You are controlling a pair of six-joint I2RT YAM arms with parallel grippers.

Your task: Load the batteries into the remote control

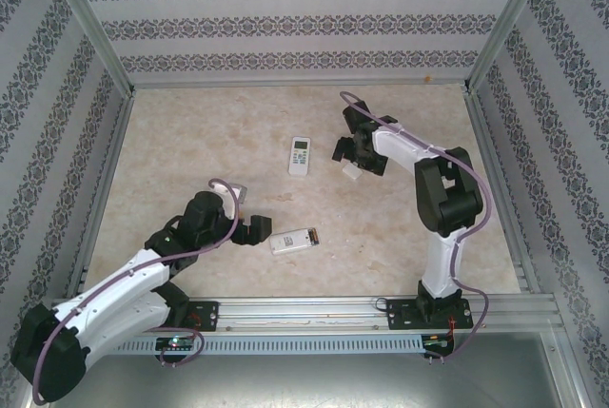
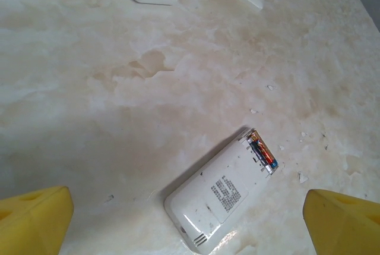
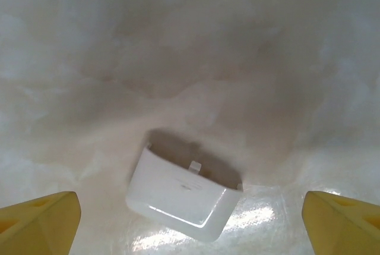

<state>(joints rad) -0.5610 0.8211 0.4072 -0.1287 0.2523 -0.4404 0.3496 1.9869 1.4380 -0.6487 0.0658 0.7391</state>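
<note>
Two slim dark-and-copper batteries (image 2: 263,153) lie exposed at one end of the white plastic remote control (image 2: 214,198), at 3 o'clock of the released left gripper (image 1: 255,228); the right gripper (image 1: 356,155) is released too. Light, rigid, likely slippery: pinch the remote across its long edges

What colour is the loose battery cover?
The small plastic battery cover is white, clearest in the right wrist view.

Worktop (image 2: 119,118): marble-patterned, smooth, faintly glossy. Remote (image 2: 217,198), battery cover (image 3: 181,198): smooth white plastic, cover glossier. Right fingers (image 3: 35,222): matt yellow. Front rail (image 1: 314,308): bare metal.
</note>
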